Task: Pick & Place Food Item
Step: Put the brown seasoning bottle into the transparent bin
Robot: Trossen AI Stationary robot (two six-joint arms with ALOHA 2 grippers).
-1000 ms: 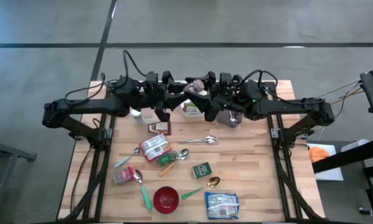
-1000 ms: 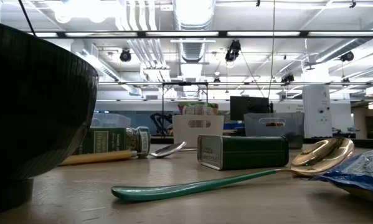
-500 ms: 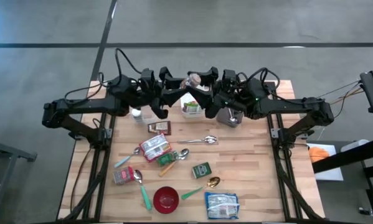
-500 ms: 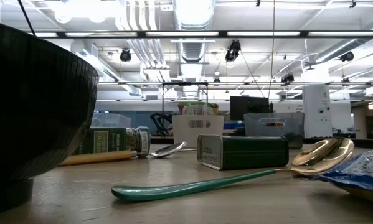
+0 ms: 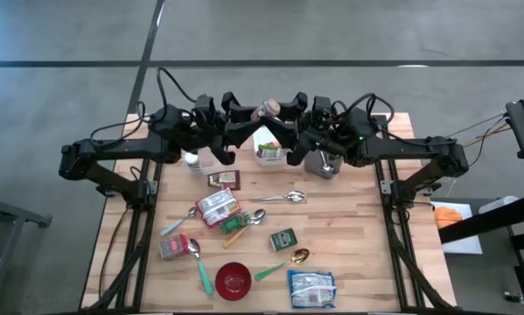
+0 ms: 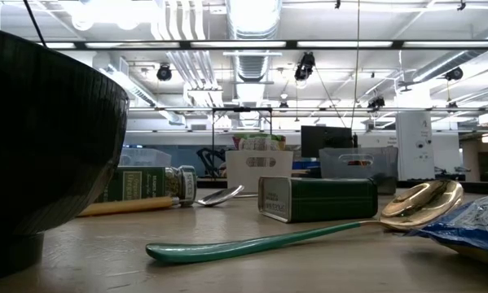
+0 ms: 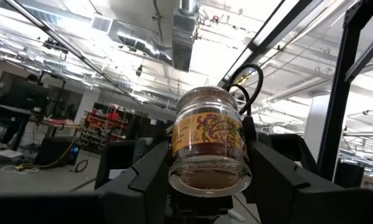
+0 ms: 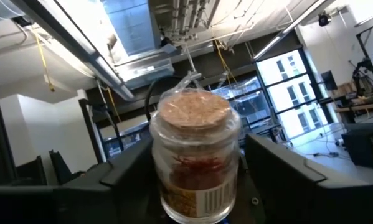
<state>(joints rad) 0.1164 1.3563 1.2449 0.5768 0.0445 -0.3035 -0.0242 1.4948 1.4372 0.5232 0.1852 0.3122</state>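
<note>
A small glass jar [image 5: 268, 110] with a cork lid and a patterned label hangs high above the table's far middle, between both arms. My left gripper [image 7: 209, 186] is shut on it, and the jar's glass base [image 7: 209, 178] faces that wrist. My right gripper [image 8: 198, 177] comes from the other side, facing the cork lid [image 8: 195, 112]. It is open, with one finger close on either side of the jar's lid end [image 8: 195, 134]. Neither arm shows in the low view. My left gripper pinches the jar's glass body near its base [image 7: 174, 171] between its two fingers [image 7: 146, 180], one on each side. The fingers slant upward from the table's left. The jar is lifted clear, lying along the fingers with its base toward the wrist and its cork end away.
Below the arms stand a white container [image 5: 270, 154] and a grey plastic bin. On the table lie food packets [image 5: 218, 206], spoons [image 5: 283, 197], a green tin [image 5: 282, 239], a red bowl [image 5: 234, 280] and a blue bag [image 5: 311, 289].
My left gripper has tipped its fingers upward, and the jar has risen and gone a little toward the table's far edge. My right gripper has stayed facing the jar's cork end.
</note>
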